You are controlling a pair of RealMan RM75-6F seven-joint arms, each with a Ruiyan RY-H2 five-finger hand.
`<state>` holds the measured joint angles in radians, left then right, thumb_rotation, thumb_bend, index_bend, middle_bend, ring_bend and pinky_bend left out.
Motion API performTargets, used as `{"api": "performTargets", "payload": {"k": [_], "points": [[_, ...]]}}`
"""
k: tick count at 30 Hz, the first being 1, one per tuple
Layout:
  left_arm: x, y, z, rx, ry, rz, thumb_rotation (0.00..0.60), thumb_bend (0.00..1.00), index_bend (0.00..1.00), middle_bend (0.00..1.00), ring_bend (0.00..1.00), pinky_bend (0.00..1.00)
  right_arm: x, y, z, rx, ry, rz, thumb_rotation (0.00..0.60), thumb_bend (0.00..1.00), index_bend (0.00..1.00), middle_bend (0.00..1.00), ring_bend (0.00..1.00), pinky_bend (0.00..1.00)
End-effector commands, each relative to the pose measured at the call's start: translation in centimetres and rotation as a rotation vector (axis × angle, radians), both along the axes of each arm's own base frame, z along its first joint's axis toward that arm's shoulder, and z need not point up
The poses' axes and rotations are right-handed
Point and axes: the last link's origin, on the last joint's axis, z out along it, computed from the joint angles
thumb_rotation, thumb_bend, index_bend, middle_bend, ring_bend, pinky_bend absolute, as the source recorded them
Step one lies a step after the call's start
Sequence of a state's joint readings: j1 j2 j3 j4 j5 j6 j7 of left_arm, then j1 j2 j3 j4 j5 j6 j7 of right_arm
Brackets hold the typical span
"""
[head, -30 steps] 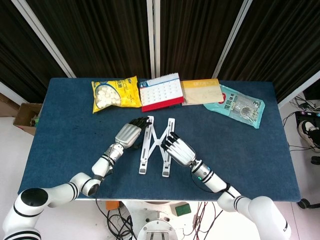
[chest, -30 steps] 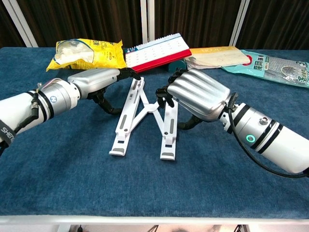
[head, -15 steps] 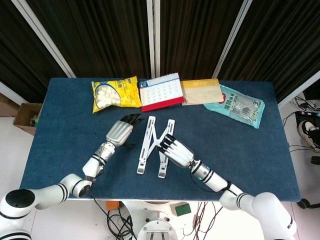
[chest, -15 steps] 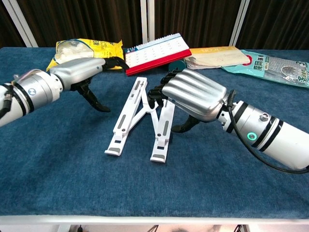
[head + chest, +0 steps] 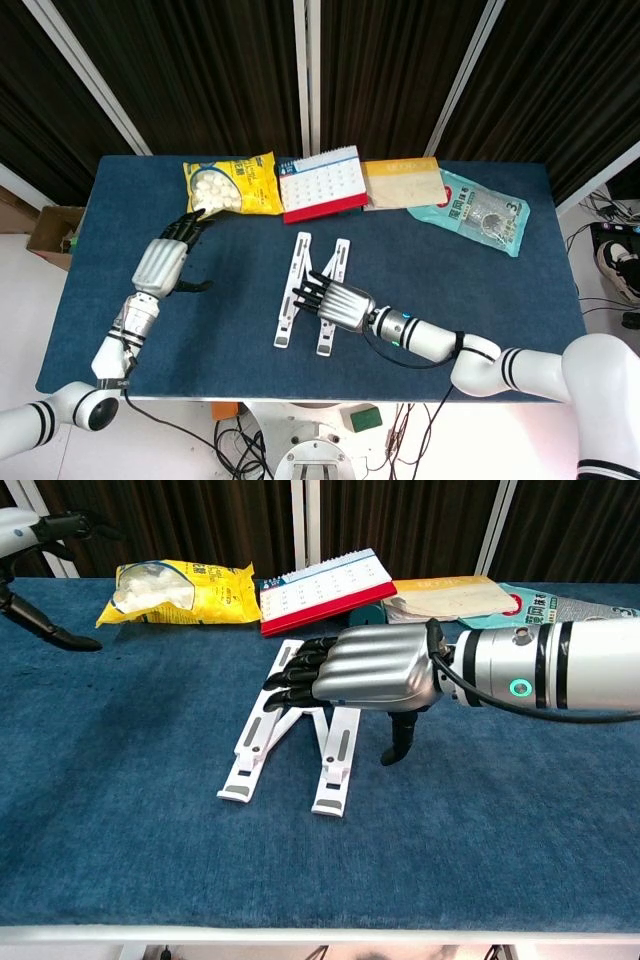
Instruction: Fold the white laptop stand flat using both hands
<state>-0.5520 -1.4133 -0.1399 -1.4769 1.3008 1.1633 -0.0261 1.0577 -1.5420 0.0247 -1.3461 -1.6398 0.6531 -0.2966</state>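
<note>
A table (image 5: 120,200) covered in dark blue cloth carried everything. The white laptop stand (image 5: 310,293) lay near its middle, its two rails spread in a narrow V. Beyond the stand, along the table's far edge, a red-based desk calendar (image 5: 321,184) stood almost straight behind it. A yellow snack bag (image 5: 232,188) lay left of the calendar, a tan envelope (image 5: 402,183) just right of it, and a teal packet (image 5: 472,212) further right.

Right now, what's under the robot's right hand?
The right hand lies palm down over the white laptop stand, fingers across its two rails. The rail ends show on both sides of the hand. The crossing links in the middle are partly covered, and I cannot tell whether the palm presses on them.
</note>
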Motion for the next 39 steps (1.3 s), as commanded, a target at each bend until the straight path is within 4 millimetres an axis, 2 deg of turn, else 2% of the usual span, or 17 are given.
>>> {"api": "performTargets", "payload": {"k": [1,11,23,27,29,31,34,39], "points": [[-0.6,-0.5,0.2,0.001,-0.011,0.026,0.6,0.0,0.11,0.0,0.01,0.14,1.7,-1.3,0.0,-0.02,0.054,0.03,0.6,0.0,0.0,0.0,0.0,0.0],[-1.8,-0.8,0.5,0.002,-0.051,0.069,0.6,0.0,0.11,0.0,0.01,0.14,2.9,-1.6,-2.5,0.008,0.092,0.065,0.6,0.0,0.0,0.0,0.0,0.0],[-2.9,-0.9,0.4,-0.005,-0.084,0.101,0.6,0.0,0.11,0.0,0.01,0.14,4.4,-2.2,-4.3,0.037,0.112,0.054,0.6,0.0,0.0,0.0,0.0,0.0],[-3.3,-1.0,0.6,-0.005,-0.094,0.109,0.6,0.0,0.11,0.0,0.01,0.14,5.1,-2.4,-4.5,0.053,0.088,0.028,0.6,0.05,0.01,0.15,0.01,0.0],[-3.4,-1.1,0.7,-0.001,-0.098,0.109,0.6,0.0,0.11,0.0,0.01,0.14,5.3,-2.5,-4.4,0.053,0.069,0.034,0.6,0.15,0.09,0.23,0.08,0.04],[-3.5,-1.3,0.8,0.003,-0.1,0.107,0.6,0.0,0.11,0.0,0.01,0.14,5.4,-2.5,-4.2,0.055,0.042,0.041,0.6,0.22,0.22,0.31,0.16,0.09],[-3.7,-1.5,0.9,0.007,-0.102,0.108,0.6,0.0,0.11,0.0,0.01,0.14,5.5,-2.6,-3.8,0.056,0.008,0.062,0.6,0.29,0.35,0.39,0.24,0.15],[-3.9,-1.9,1.0,0.017,-0.104,0.106,0.6,0.0,0.11,0.0,0.01,0.14,4.9,-2.4,-3.4,0.063,-0.015,0.077,0.6,0.31,0.42,0.44,0.29,0.19]]}}
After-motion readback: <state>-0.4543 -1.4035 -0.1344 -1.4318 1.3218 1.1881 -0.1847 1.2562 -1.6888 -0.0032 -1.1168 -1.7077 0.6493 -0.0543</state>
